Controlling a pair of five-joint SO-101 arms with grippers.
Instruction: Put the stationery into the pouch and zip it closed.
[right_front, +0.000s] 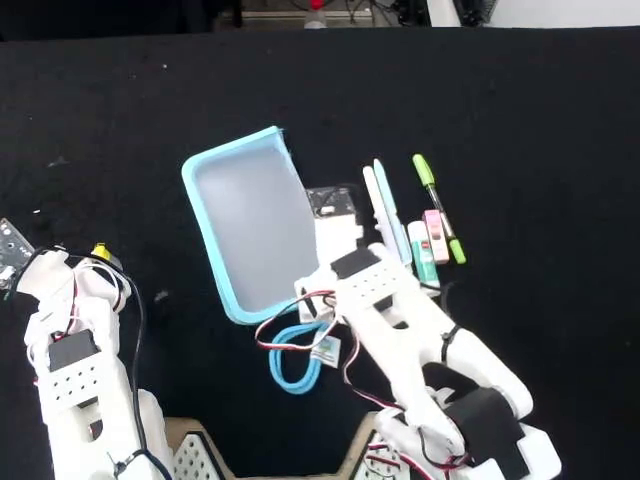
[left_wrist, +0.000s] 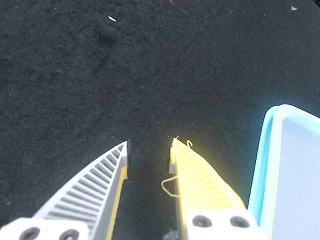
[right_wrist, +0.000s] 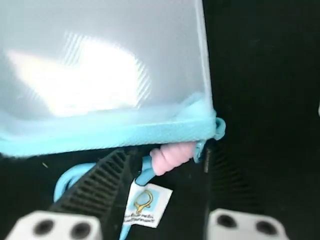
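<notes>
The pouch (right_front: 255, 215) lies in the middle of the table, with a light blue rim and a translucent grey face. Its pink zipper pull (right_wrist: 172, 155) sits at the pouch's near corner (right_wrist: 202, 125). My right gripper (right_wrist: 167, 152) is open, its black fingers on either side of that pull. A blue loop cord (right_front: 295, 365) with a paper tag (right_wrist: 142, 202) trails from the zipper. To the right of the pouch lie two pale pens (right_front: 385, 210), a green marker (right_front: 437, 205), a pink eraser (right_front: 435, 235) and a teal stick (right_front: 423, 255). My left gripper (left_wrist: 149, 147) is open over bare cloth, left of the pouch (left_wrist: 285, 175).
Black cloth (right_front: 520, 120) covers the whole table. The right gripper's dark camera board shows between the pouch and the pens. The right arm (right_front: 420, 340) stretches from the front edge to the pouch. The left arm (right_front: 75, 370) stands at the front left.
</notes>
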